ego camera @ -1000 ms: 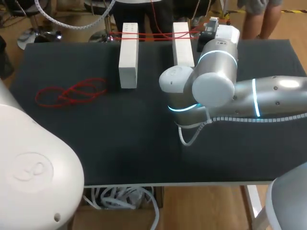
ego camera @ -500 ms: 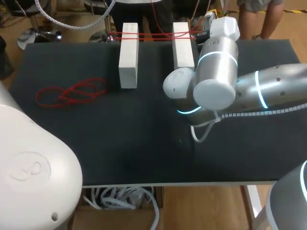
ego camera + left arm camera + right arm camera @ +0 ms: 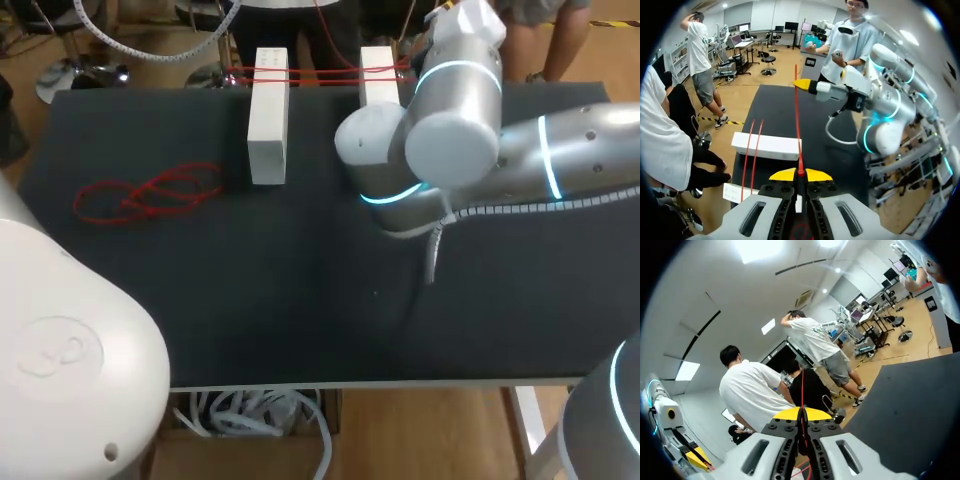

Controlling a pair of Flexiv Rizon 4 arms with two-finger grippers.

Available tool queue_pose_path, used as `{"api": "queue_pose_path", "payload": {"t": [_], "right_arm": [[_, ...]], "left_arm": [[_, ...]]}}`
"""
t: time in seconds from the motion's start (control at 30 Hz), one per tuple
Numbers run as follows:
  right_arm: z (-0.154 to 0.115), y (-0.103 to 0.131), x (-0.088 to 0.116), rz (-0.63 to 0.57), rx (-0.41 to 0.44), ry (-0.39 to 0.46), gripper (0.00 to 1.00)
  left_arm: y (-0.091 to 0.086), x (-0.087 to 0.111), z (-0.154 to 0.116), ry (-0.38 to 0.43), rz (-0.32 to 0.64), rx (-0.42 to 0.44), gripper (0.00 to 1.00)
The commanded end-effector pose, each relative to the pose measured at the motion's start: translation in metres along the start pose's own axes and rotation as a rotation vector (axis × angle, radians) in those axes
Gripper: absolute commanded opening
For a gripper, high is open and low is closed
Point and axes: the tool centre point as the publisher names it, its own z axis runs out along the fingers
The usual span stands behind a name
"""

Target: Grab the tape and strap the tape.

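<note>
Head view: black tabletop (image 3: 200,290) carries left block (image 3: 267,120) and right block (image 3: 378,85), both white, long sides pointing at the far edge. Red tape (image 3: 320,72) crosses the blocks' far ends in two strands. Loose red tangle (image 3: 150,193) lies well apart from the blocks, toward the left arm's side. Right arm (image 3: 560,180) comes in over the right edge; its wrist covers the far edge just beside right block. Bare tabletop runs from the blocks to the near edge.

Left wrist view: left hand (image 3: 800,175) has its tips pressed together, pinching the red tape. One strand runs taut, straight ahead, to the right hand (image 3: 801,84), whose yellow tips meet on it. This strand passes over the end of right block; two more strands lie beside it, across both blocks. Open tabletop ahead of the left hand, beyond right block. Right arm stands beside the strand.

Right wrist view: right hand tips pressed together, red tape coming out between them and running ahead. Bare tabletop beside the hand, its edge in view. A yellow tip of the left hand shows on the other side, well apart.
</note>
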Motion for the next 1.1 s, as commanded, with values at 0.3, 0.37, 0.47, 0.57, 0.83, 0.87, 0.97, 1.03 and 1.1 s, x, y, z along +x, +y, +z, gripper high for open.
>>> {"api": "queue_pose_path", "payload": {"t": [0.3,0.37,0.47,0.57,0.83,0.87,0.97,1.03,1.1], "right_arm": [[-0.019,0.008,0.033,-0.316,0.028,0.112,0.00],[-0.026,0.005,0.039,-0.510,0.019,0.170,0.00],[-0.031,0.001,0.041,-0.723,-0.014,0.208,0.00],[-0.029,0.005,0.041,-0.835,-0.074,0.172,0.00],[-0.029,0.005,0.041,-0.835,-0.074,0.172,0.00],[-0.029,0.005,0.041,-0.835,-0.074,0.172,0.00],[-0.029,0.005,0.041,-0.835,-0.074,0.172,0.00],[-0.029,0.005,0.041,-0.835,-0.074,0.172,0.00],[-0.029,0.005,0.041,-0.835,-0.074,0.172,0.00]], "left_arm": [[-0.001,0.000,-0.001,0.002,-0.002,-0.005,0.00],[-0.001,0.000,-0.001,0.002,-0.002,-0.005,0.00],[-0.001,0.000,-0.001,0.002,-0.002,-0.005,0.00],[-0.001,0.000,-0.001,0.002,-0.002,-0.005,0.00],[-0.001,0.000,-0.001,0.002,-0.002,-0.005,0.00],[-0.001,0.000,-0.001,0.002,-0.002,-0.005,0.00],[-0.001,0.000,-0.001,0.002,-0.002,-0.005,0.00],[-0.001,0.000,-0.001,0.002,-0.002,-0.005,0.00],[-0.001,0.000,-0.001,0.002,-0.002,-0.005,0.00]]}}
